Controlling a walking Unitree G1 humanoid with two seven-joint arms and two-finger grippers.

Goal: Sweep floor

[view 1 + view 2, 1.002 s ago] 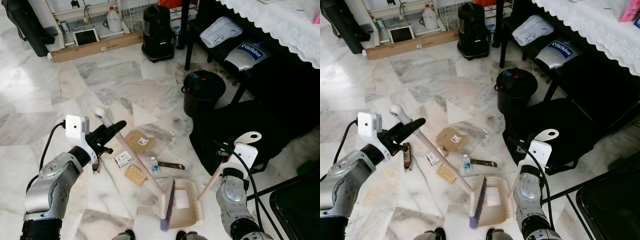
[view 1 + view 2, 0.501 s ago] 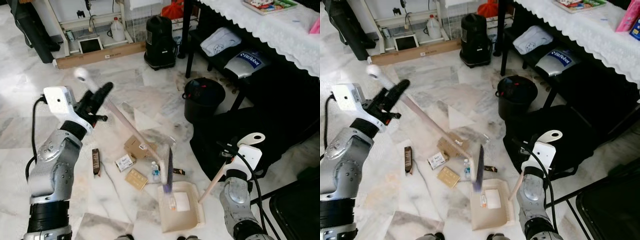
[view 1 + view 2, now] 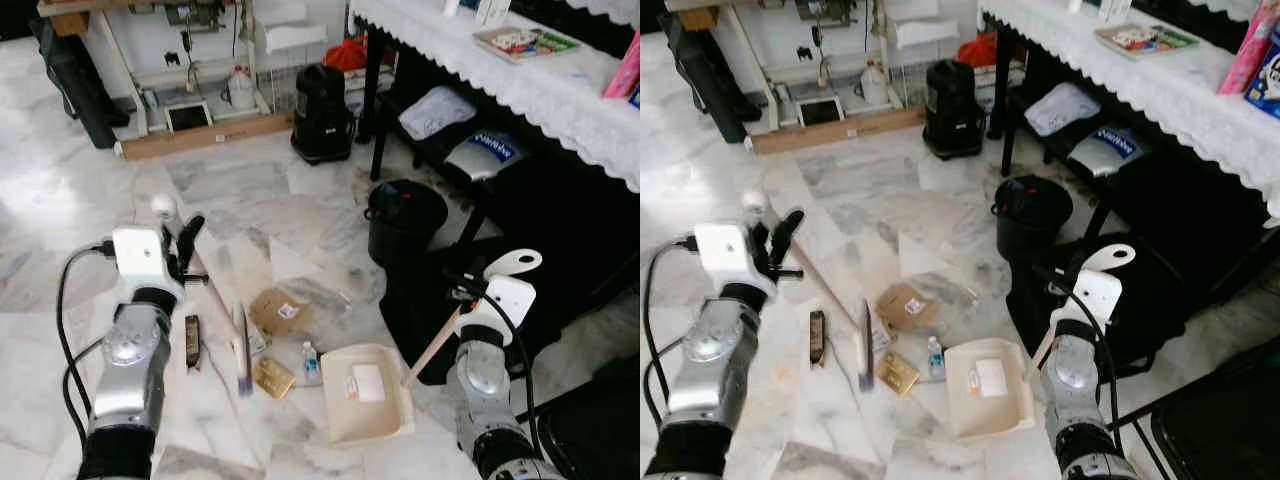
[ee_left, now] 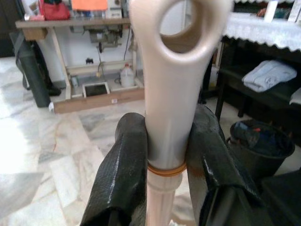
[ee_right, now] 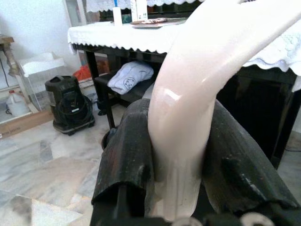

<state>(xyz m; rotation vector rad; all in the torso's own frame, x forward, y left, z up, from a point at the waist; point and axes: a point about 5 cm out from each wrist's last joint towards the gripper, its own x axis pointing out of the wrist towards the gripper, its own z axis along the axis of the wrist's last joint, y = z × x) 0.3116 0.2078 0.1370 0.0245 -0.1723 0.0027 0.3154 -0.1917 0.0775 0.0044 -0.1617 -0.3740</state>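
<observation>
My left gripper [image 3: 188, 238] is shut on the top of the cream broom handle [image 4: 165, 117], just below its hanging loop. The broom [image 3: 214, 298] slants down to its purple bristles [image 3: 243, 354], which sit at the floor to the left of the litter. The right gripper [image 5: 181, 155] is shut on the cream dustpan handle [image 3: 436, 345]. The dustpan [image 3: 385, 415] lies flat on the floor with a white paper [image 3: 367, 382] in it. Loose litter lies between broom and pan: a cardboard piece [image 3: 278, 310], a small bottle [image 3: 309, 358], a tan card [image 3: 272, 377] and a dark bar [image 3: 191, 340].
A black bin [image 3: 405, 215] and a black bag [image 3: 435, 290] stand just beyond the dustpan on the right. Behind them is a dark table with a white cloth [image 3: 540, 85]. A black vacuum [image 3: 322, 100] and a shelf rack [image 3: 200, 60] stand at the back.
My left arm has swung the broom leftward, out of the dustpan; its bristles now rest left of the litter. The dustpan lies flatter. The camera has tilted up.
</observation>
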